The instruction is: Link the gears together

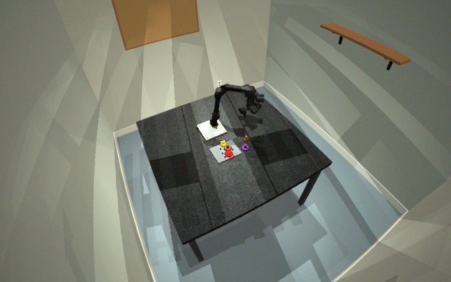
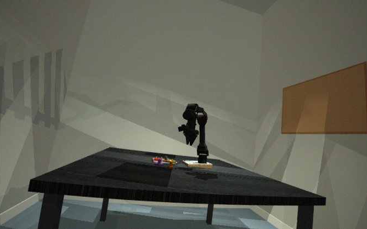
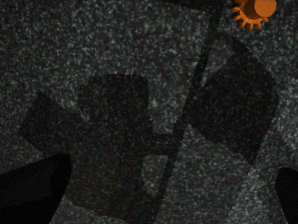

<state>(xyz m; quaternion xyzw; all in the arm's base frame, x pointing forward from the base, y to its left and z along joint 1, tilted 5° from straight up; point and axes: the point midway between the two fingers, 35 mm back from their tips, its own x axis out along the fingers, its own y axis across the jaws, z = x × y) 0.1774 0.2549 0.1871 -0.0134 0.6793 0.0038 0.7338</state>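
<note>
There is one robot arm (image 1: 216, 104) (image 2: 202, 133), and it is black. It stands on one white base plate (image 1: 205, 134) (image 2: 190, 164) on the worktop (image 1: 226, 192) (image 2: 139, 173). The arm has one gripper (image 1: 249, 111) (image 2: 190, 144) (image 3: 174, 172). Its two fingers are spread wide and nothing is between them. The gripper hangs up in the air, above the worktop, away from the board.

There is one grey board (image 1: 218, 157), and it lies flat near the white plate. I count three gears on the board. One is a red gear (image 1: 227, 153) (image 2: 156, 159). One is a yellow gear (image 1: 223, 144) (image 2: 172, 161). One is a brown gear (image 1: 227, 148) (image 2: 166, 158), and it sits between the red one and the yellow one. It is too small to tell if their teeth touch. A few little pegs poke up from the board too, but they are too tiny to count for sure. One red arrow (image 1: 231, 157) is beside the red gear.

Two more gears stand on the worktop, off the board. One is a purple gear (image 1: 245, 147) (image 2: 158, 162), just beside the board. One is an orange gear (image 1: 246, 138) (image 2: 170, 164) (image 3: 252, 11), near the purple one. The orange gear has a round knob on top. That makes five gears in all.
</note>
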